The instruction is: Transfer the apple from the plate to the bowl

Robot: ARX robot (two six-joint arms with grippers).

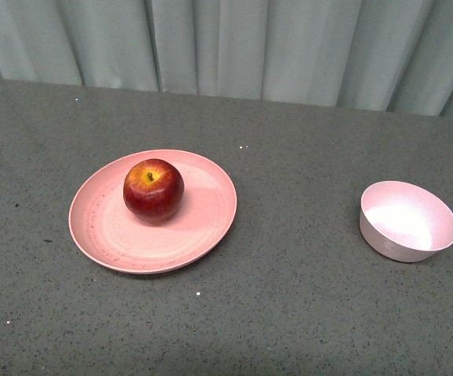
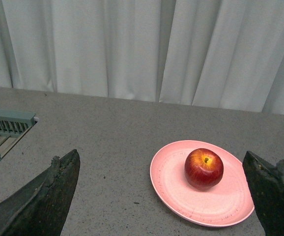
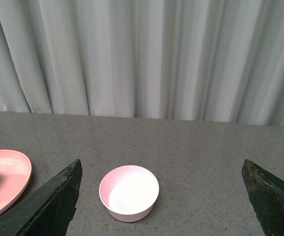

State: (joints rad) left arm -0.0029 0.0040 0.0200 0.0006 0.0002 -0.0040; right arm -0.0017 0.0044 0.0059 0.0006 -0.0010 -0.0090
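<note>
The apple (image 1: 154,189) is seen left of centre in the front view. It rests stem-up on the plate (image 1: 203,227), a little toward the plate's far side. The plate is laid flat on the grey speckled counter (image 1: 289,313). The bowl (image 1: 391,244) is set upright at the right of the frame, well apart from the plate, with bare counter between them. Across the top of the frame, behind the counter, a pale pleated curtain (image 1: 250,47) is hung.

In the left wrist view the left hand (image 2: 160,155) is shown spread wide. The apple and plate are framed between its dark fingers (image 2: 53,196) and are touched by neither. A pale green slatted part (image 2: 7,123) is caught at one edge of that view.

In the right wrist view the right hand (image 3: 161,162) is likewise held wide apart and grips nothing. The bowl is seen on the counter between its fingers, apart from both, and part of the plate and a sliver of the apple are visible at one side.
</note>
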